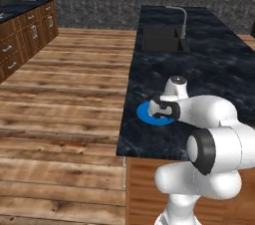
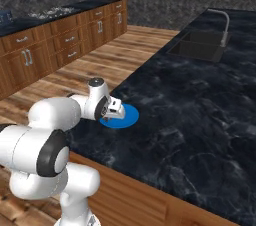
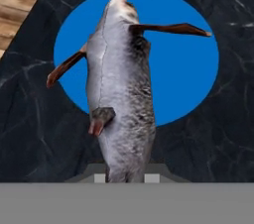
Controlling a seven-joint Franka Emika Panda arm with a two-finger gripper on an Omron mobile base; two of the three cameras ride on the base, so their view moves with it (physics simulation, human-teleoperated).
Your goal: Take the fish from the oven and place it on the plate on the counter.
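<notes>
Left base view: the white arm reaches forward over the black marbled counter (image 1: 209, 69), near its front left corner. The gripper (image 1: 160, 113) hangs directly above the bright blue plate (image 1: 147, 114), hiding part of the disc. The fish is too small to pick out here. A sink and curved steel tap sit well apart, farther along the counter.

Right base view: from the other side, the gripper (image 2: 114, 112) again sits over the blue plate (image 2: 127, 117), which lies flat on the counter (image 2: 190, 110) close to its near edge. Whether the gripper is touching the plate or apart from it cannot be told.

Hand view: the greyish fish (image 3: 121, 89) is pinched between the gripper's two fingertips at its lower end, the jaws pressed close against its body. Its long axis runs straight away from the gripper, out over the middle of the blue plate (image 3: 188, 69), with reddish-brown fins spread to either side. Judging by this, the plate lies straight below the fish, so the coming move looks like a short lowering and release.
</notes>
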